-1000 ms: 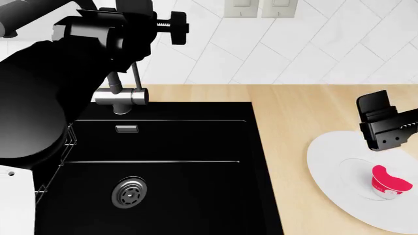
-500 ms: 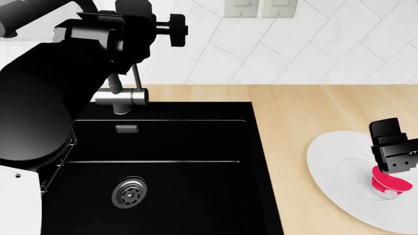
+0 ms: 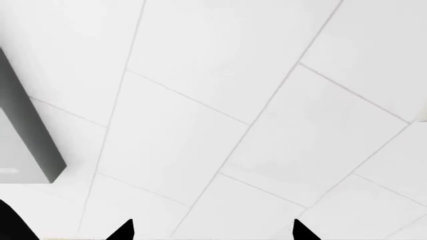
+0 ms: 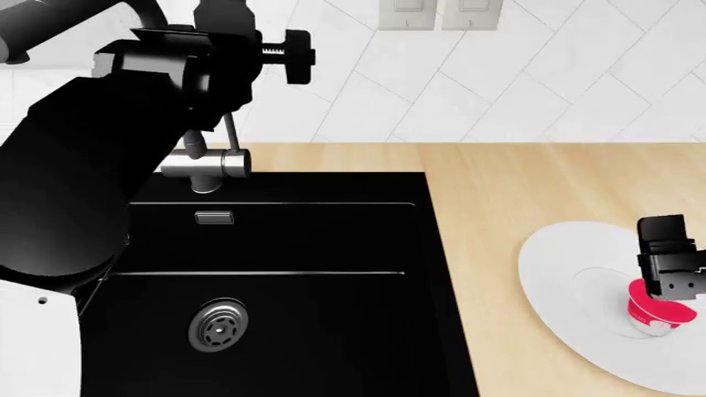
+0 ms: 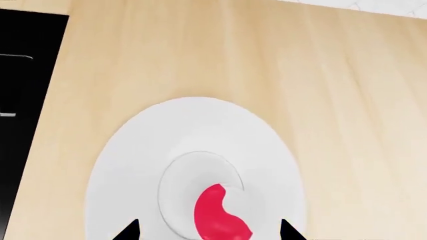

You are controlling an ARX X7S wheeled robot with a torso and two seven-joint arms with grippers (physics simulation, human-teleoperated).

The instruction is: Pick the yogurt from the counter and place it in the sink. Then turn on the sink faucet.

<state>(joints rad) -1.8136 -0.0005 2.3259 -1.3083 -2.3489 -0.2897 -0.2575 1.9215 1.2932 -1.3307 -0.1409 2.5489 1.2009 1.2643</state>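
Note:
The yogurt [image 4: 653, 312], a small pink-red and white cup, stands on a wide white plate [image 4: 563, 285] on the beige counter [image 4: 497, 190] at the right. My right gripper [image 4: 669, 273] hangs just above the yogurt, partly covering it. In the right wrist view the yogurt [image 5: 217, 212] lies between the open fingertips [image 5: 130, 231] of that gripper [image 5: 208, 235]. The black sink [image 4: 276, 289] with its silver drain [image 4: 217, 325] fills the middle. The chrome sink faucet [image 4: 207, 163] stands at its back left, partly hidden by my left arm. My left gripper [image 3: 210, 235] is open and faces the tiled wall.
The white tiled wall [image 4: 497, 74] with two light switches [image 4: 441, 12] runs behind the counter. My bulky black left arm [image 4: 66, 165] covers the sink's left side. A white object [image 4: 39, 347] shows at the lower left corner.
My right gripper has moved down and toward the near right, from beyond the plate to just over the yogurt. The left arm has barely shifted.

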